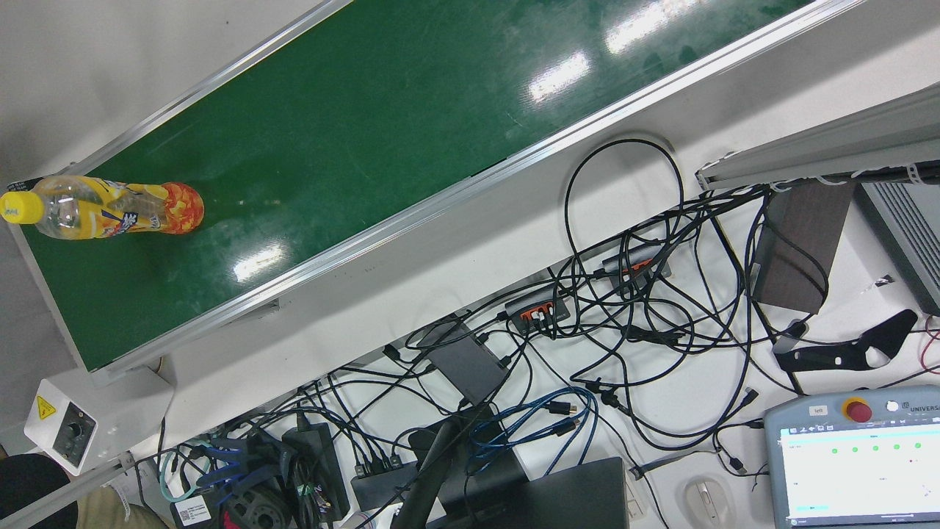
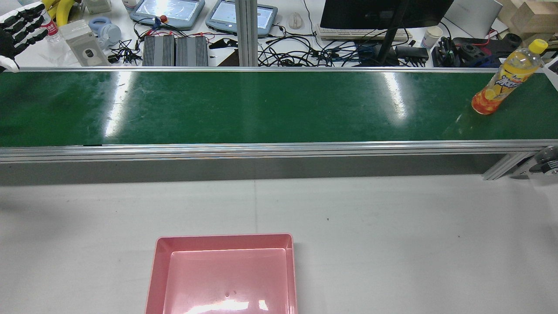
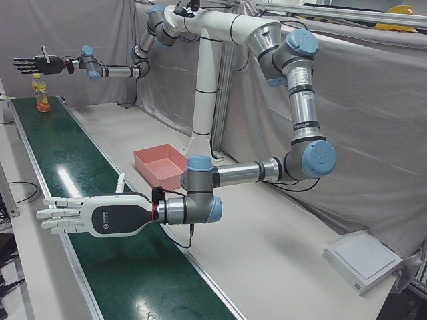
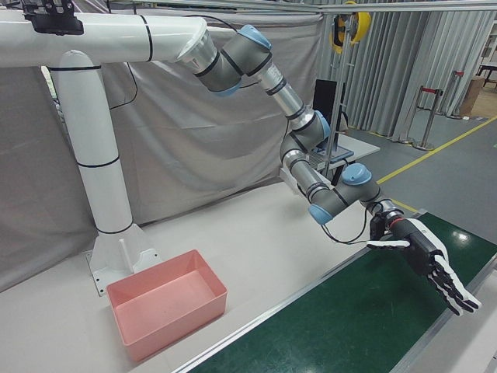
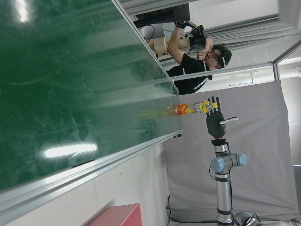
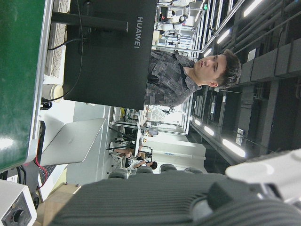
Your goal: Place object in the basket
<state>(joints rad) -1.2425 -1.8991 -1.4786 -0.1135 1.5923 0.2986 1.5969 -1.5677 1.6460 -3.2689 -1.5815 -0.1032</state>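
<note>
The orange-drink bottle [image 2: 501, 80] stands upright with its yellow cap on, at the robot's right end of the green belt [image 2: 261, 107], well apart from the empty pink basket [image 2: 224, 237], which sits on the white table on the robot's side of the belt.

The front view shows the bottle near the belt's end and a tangle of cables, but no arm. The rear view catches only the fingers and part of the palm of the left hand [image 2: 19, 24], at the top left corner; the rest is cut off. The left-front view shows it whole: the left hand [image 3: 77, 215] is held on edge over the belt, thumb up, fingers straight and slightly apart, holding nothing.

At the far end of the belt in that view, the right hand [image 3: 35, 65] hangs just above the bottle's cap, fingers stretched out and spread, empty. The left hand view shows those fingers against the bottle's top, but it is too small to tell whether they touch. The right hand view shows no bottle, only the hand's own fingers, a monitor and people behind it.
</note>
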